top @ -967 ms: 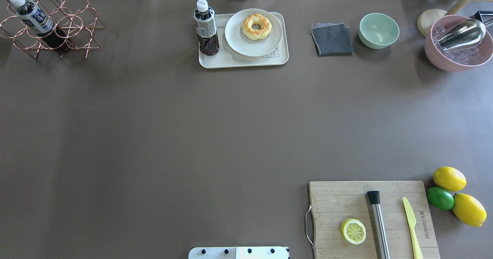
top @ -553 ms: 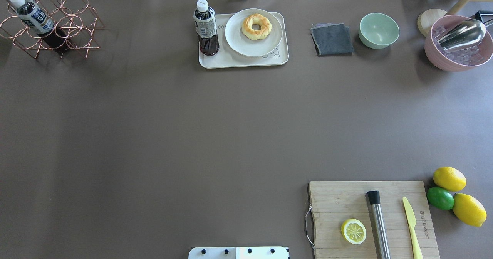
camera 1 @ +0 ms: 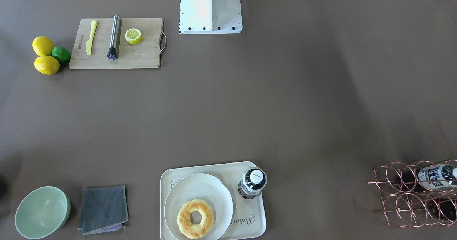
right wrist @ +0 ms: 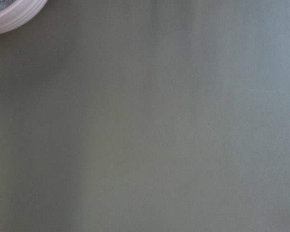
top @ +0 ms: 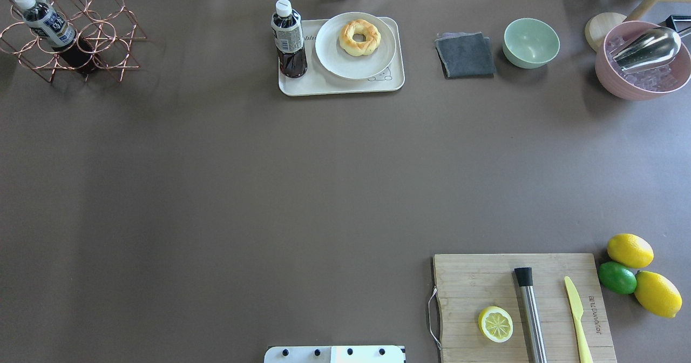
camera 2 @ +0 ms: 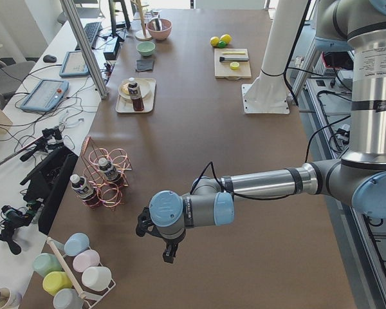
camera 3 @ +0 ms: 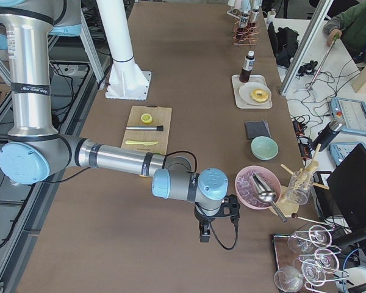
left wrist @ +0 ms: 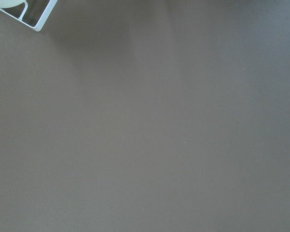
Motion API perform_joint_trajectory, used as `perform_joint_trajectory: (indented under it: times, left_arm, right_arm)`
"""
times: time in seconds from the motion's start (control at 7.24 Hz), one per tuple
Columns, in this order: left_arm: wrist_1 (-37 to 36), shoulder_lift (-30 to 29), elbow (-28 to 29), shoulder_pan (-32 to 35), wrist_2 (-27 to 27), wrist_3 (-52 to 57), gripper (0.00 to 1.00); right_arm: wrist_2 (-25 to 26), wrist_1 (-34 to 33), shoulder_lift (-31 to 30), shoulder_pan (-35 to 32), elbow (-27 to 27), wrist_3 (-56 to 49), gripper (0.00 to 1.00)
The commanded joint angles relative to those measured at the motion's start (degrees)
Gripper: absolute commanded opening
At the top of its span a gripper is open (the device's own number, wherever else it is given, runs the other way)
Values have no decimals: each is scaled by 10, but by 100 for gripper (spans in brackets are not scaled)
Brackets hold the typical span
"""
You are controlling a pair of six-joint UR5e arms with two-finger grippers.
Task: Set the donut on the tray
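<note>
The brown table (top: 216, 190) has a wide open stretch in the middle of the picture. The tray (top: 307, 85) sits by the top edge. A white plate (top: 334, 63) on it holds the donut (top: 359, 37). The left gripper (camera 2: 168, 256) and right gripper (camera 3: 203, 235) hang well apart from it. I cannot tell if their fingers are wide or narrow.

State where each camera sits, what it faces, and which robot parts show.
Front-facing: across table, steeply down; base at top.
Overhead: behind robot, downward; base edge.
Exterior left: table end; left arm.
Exterior right: opposite end; right arm.
Left wrist: faces table; nothing.
Right wrist: table, pink bowl rim; nothing.
Exterior views share donut, tray.
</note>
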State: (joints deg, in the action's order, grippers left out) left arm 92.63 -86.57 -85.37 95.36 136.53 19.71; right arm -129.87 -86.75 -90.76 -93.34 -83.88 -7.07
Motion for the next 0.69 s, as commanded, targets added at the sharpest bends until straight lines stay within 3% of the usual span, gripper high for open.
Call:
perform_joint_trajectory:
  times: [0.0, 0.55]
  left_arm:
    - [1, 3, -3, 1, 2, 1, 99]
    - [-2, 3, 0, 4, 3, -1, 99]
  right_arm:
    - [0, 0, -1, 0, 0, 0, 100]
    - [0, 0, -1, 0, -1, 0, 100]
